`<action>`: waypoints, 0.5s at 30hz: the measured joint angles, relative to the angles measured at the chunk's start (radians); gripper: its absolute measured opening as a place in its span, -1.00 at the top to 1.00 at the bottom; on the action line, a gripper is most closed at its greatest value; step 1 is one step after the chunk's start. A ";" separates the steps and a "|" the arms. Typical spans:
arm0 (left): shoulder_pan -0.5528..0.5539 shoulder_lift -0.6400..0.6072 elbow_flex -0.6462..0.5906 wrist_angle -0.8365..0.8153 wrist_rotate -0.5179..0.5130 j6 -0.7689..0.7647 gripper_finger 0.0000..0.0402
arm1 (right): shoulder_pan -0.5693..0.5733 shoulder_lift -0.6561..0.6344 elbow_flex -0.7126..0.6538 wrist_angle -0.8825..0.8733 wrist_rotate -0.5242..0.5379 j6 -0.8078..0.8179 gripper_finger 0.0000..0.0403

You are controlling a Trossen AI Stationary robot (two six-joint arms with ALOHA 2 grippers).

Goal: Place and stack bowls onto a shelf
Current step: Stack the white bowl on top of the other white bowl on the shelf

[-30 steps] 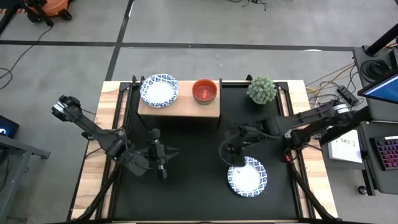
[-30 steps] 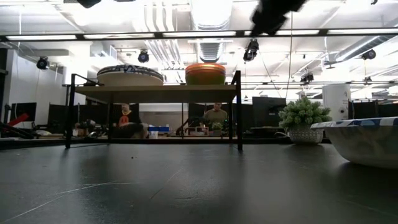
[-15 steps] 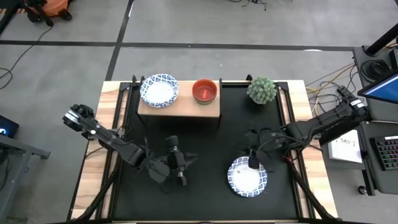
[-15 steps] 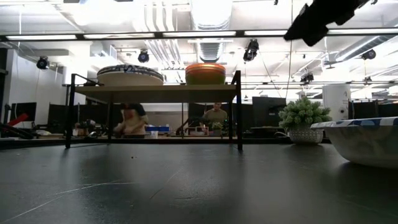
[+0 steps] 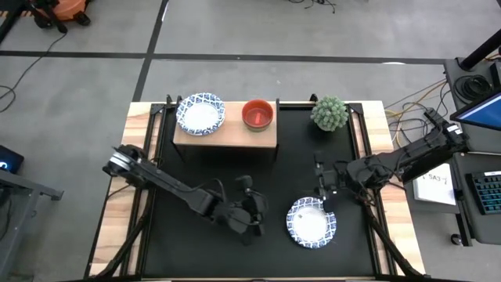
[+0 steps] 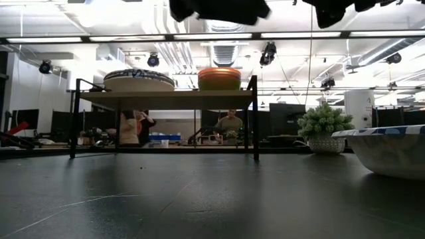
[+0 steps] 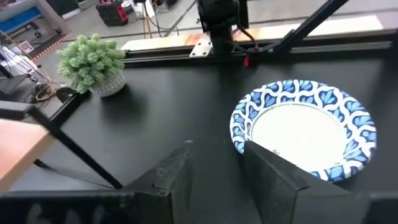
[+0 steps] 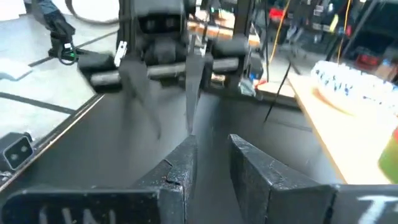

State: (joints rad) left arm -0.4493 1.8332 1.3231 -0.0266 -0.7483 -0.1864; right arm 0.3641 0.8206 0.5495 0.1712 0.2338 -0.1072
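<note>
The blue-rimmed white bowl (image 5: 311,222) lay on the black tabletop (image 5: 196,176), toward the right front, not yet on the shelf (image 5: 225,133). Over the last second the left gripper (image 5: 252,222) had swung across from the left half of the table to a spot just beside the bowl's left edge, and its fingers (image 7: 177,177) had spread apart; they stood open with nothing between them, the bowl's rim just beyond the fingertips in the left wrist view. In the same second the right gripper (image 5: 324,186) had drawn back from over the bowl toward the right side and hung just behind it, its fingers (image 8: 180,168) parted by a narrow gap and gripping nothing. By the look of it, the left arm was taking over the pick-up of this bowl.

On the shelf sat another blue-patterned bowl (image 5: 200,113) at the left end and a red bowl (image 5: 257,114) beside it, apart from each other, with bare board between them.

The wide bowls were shallow and round, smooth white inside with a busy blue petal pattern on a broad rim. The red one was smaller and deeper. The shelf was a pale wooden board on thin black metal legs. A spiky green plant (image 5: 329,113) in a small pot stood at the back right.
</note>
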 joint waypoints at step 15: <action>0.088 0.175 0.113 0.011 0.059 -0.071 0.04 | 0.000 -0.045 -0.004 0.014 -0.082 -0.091 0.66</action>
State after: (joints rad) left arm -0.3617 2.0083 1.4361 -0.0158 -0.6891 -0.2574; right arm 0.3645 0.7755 0.5450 0.1856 0.1515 -0.1978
